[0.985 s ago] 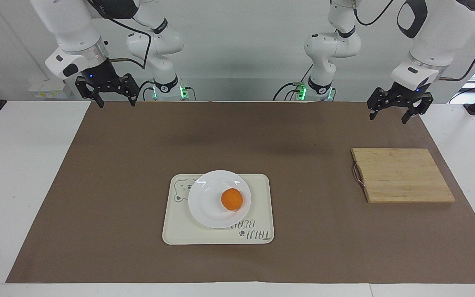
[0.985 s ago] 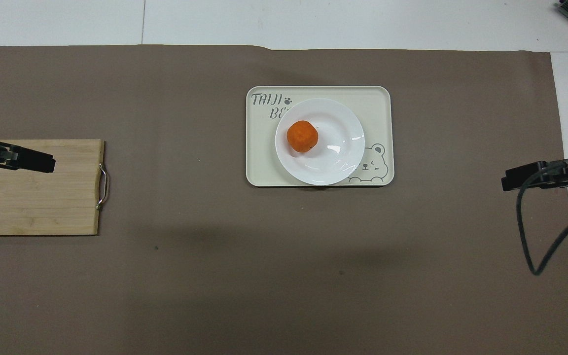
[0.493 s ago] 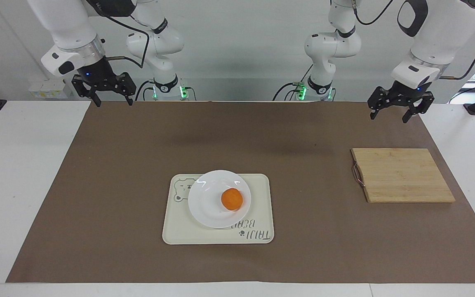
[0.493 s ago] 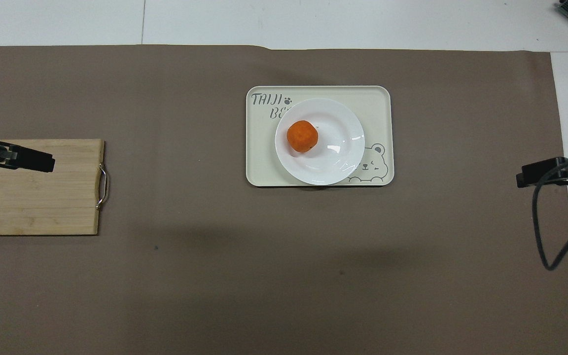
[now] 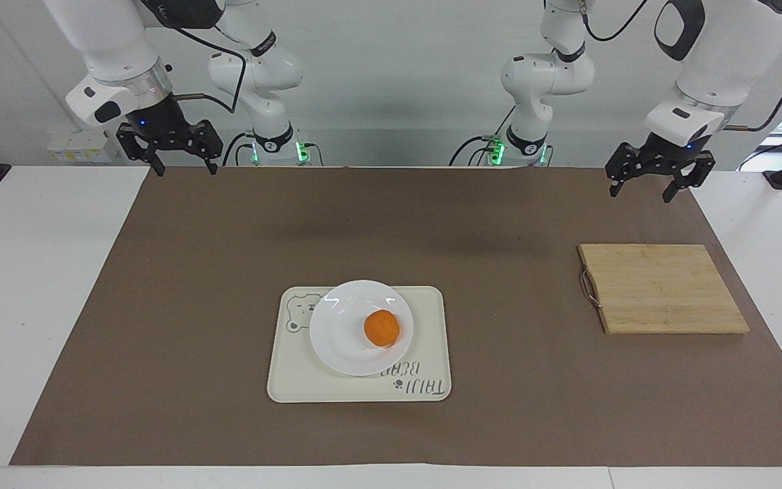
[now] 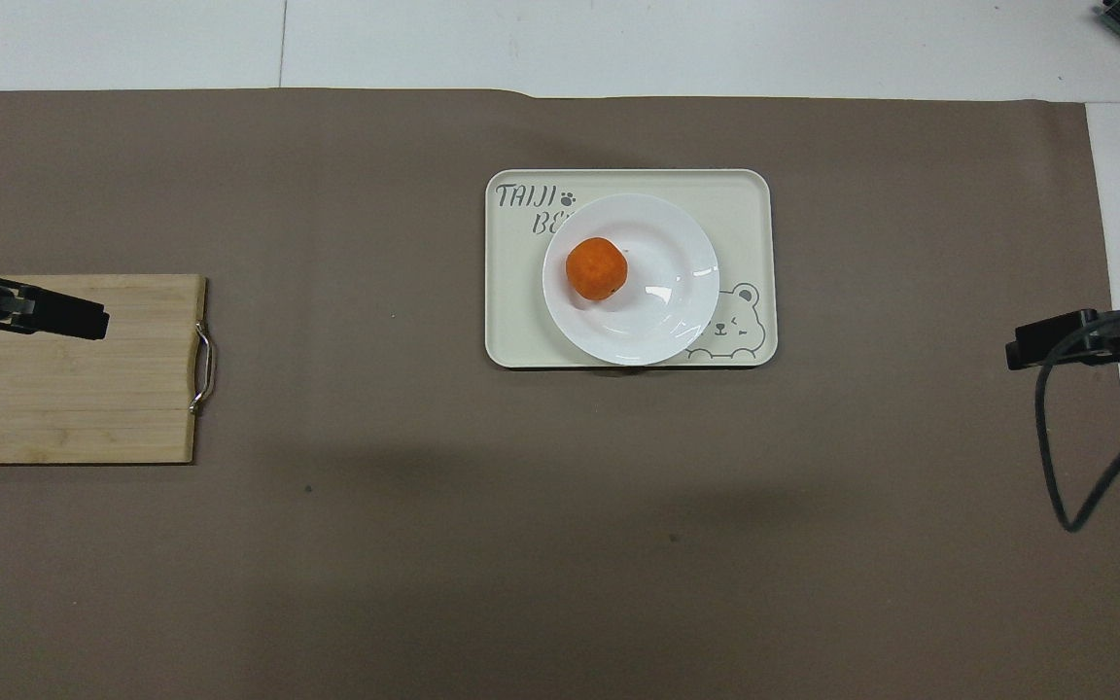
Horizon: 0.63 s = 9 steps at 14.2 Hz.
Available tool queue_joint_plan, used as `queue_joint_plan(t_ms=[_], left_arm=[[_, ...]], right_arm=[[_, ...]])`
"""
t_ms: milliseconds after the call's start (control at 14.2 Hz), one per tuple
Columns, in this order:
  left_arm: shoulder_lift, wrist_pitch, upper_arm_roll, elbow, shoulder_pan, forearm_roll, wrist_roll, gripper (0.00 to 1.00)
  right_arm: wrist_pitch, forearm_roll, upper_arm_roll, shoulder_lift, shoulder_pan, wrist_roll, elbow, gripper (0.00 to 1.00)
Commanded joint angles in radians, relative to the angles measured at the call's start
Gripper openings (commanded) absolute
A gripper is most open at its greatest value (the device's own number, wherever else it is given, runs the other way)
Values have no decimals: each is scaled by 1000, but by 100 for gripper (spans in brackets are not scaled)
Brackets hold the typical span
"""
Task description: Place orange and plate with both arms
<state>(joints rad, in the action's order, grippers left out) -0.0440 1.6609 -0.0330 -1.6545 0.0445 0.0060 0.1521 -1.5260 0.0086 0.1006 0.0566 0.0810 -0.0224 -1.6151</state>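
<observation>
The orange point(image 5: 381, 328) point(image 6: 596, 268) lies in the white plate point(image 5: 337, 333) point(image 6: 662, 311), off its middle toward the left arm's end. The plate rests on a cream tray with a bear drawing point(image 5: 425, 319) point(image 6: 745, 214) in the middle of the table. My right gripper point(image 5: 186, 171) point(image 6: 1017, 355) hangs open and holds nothing, high over the mat's edge at the right arm's end. My left gripper point(image 5: 639, 195) point(image 6: 84, 321) also hangs open with nothing in it, high over the cutting board at the left arm's end. Both are well apart from the plate.
A bamboo cutting board with a metal handle point(image 5: 662, 288) point(image 6: 64, 389) lies at the left arm's end of the table. A brown mat point(image 5: 194, 305) covers most of the white tabletop. A black cable loops down from the right arm.
The right gripper has barely moved. The left gripper has barely moved. Orange, plate and tray have stayed put.
</observation>
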Motion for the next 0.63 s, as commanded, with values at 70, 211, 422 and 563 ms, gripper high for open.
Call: queue_joint_plan(t_ms=[70, 211, 422, 563], left_arm=[[-11, -50, -8, 4, -3, -14, -56, 100], [-13, -72, -8, 2, -3, -14, -135, 100], [-14, -78, -13, 2, -2, -14, -123, 100], [-14, -73, -16, 2, -2, -14, -121, 100]], right_arm=[[15, -24, 13, -3, 17, 7, 23, 100], [58, -26, 11, 2, 8, 4, 27, 100], [106, -24, 15, 5, 3, -19, 115, 100], [86, -24, 14, 6, 3, -19, 106, 100]])
